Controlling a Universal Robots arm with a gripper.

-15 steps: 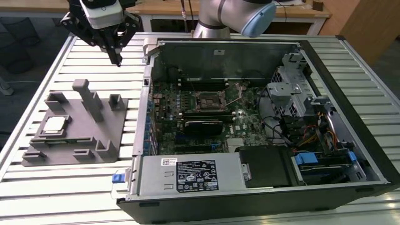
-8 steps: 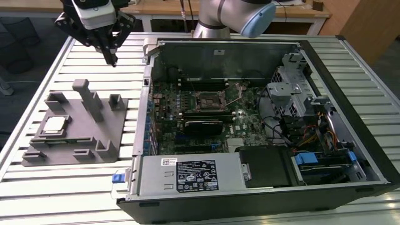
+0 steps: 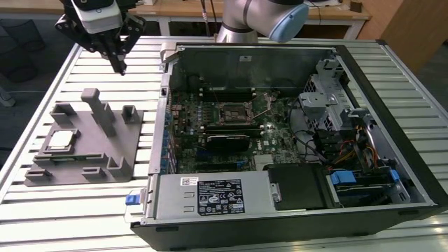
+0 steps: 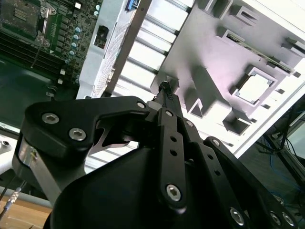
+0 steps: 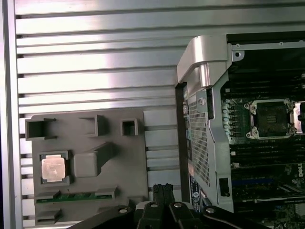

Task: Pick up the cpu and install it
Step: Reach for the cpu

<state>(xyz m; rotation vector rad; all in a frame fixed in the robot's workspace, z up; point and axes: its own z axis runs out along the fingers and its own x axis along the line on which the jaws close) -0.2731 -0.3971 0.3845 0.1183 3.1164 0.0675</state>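
The cpu (image 3: 61, 139) sits in its grey fixture block (image 3: 123, 143) on the tabletop (image 3: 70, 210), well apart from the fingers (image 3: 120, 64), which look pinched together, empty.

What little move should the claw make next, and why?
Probably it should glide over until it hangs right above the cpu. The claw is up in the air, shut and holding nothing, well away from the cpu. The cpu lies untouched in its square pocket on the grey fixture, so the claw likely has to line up over it first.
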